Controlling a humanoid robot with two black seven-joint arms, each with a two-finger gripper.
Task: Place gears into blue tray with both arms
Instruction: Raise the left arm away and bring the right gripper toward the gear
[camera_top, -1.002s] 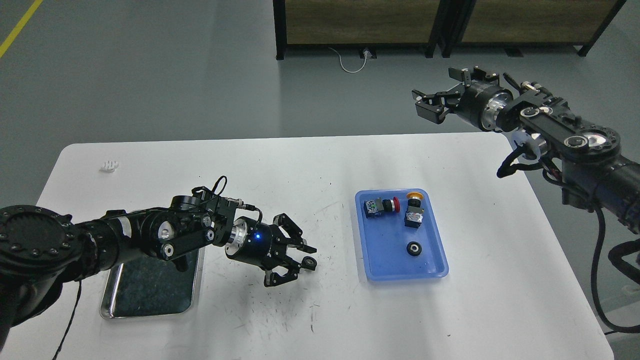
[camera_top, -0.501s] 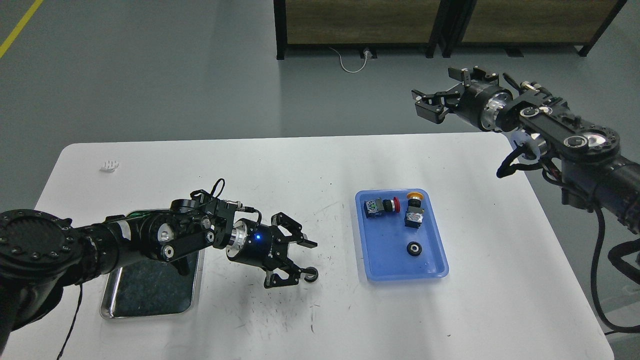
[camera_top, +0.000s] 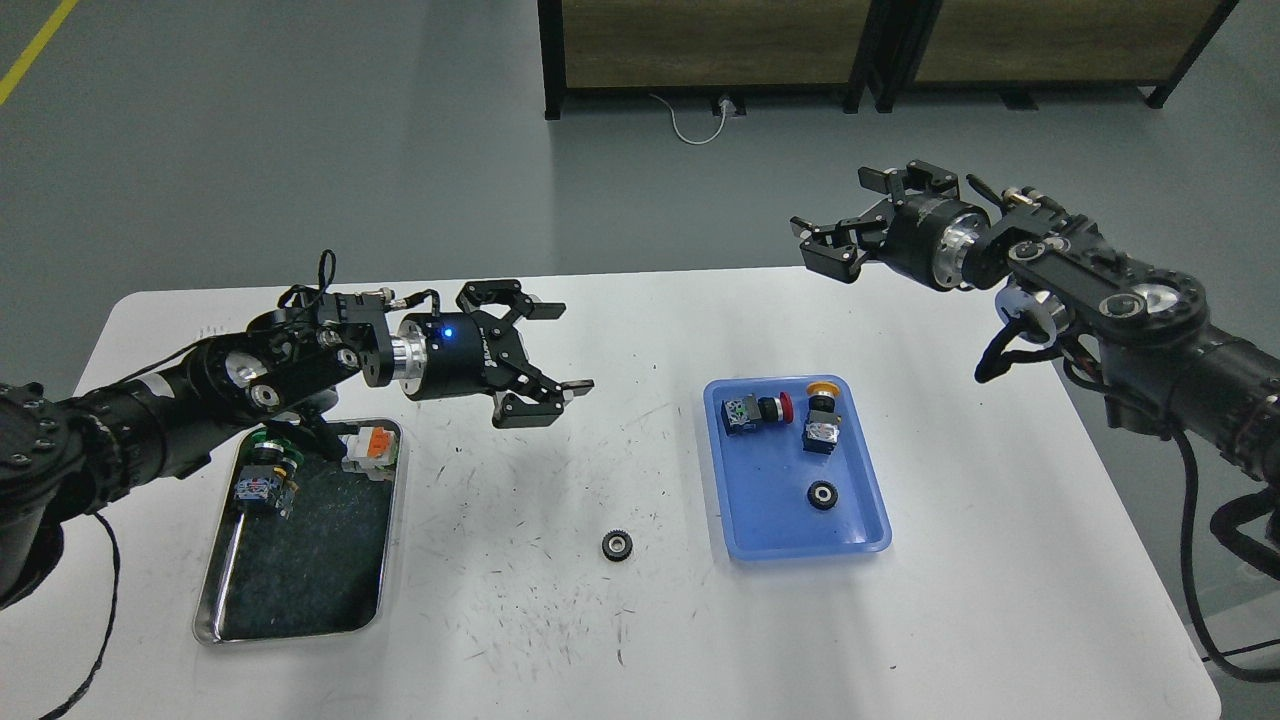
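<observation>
One small black toothed gear with a silvery centre hole (camera_top: 617, 545) lies flat on the bare, scratched top of the white rounded-corner table (camera_top: 560, 620), between the two trays and nearer the front edge, apart from both. A second black gear of the same kind (camera_top: 822, 495) lies inside the shallow rectangular blue plastic tray (camera_top: 735, 500), toward its front end; at the tray's far end sit a red-capped push-button switch (camera_top: 760, 411) and a yellow-capped push-button switch (camera_top: 822, 420). The left gripper (camera_top: 560, 350) hangs above the table, its black fingers spread apart and grasping nothing, well clear of the loose gear. The right gripper (camera_top: 835, 240) is raised over the table's far right edge, fingers likewise spread and empty. Near the left edge, the shiny steel tray with a dark bottom (camera_top: 300, 590) carries a green-capped switch (camera_top: 262, 475).
</observation>
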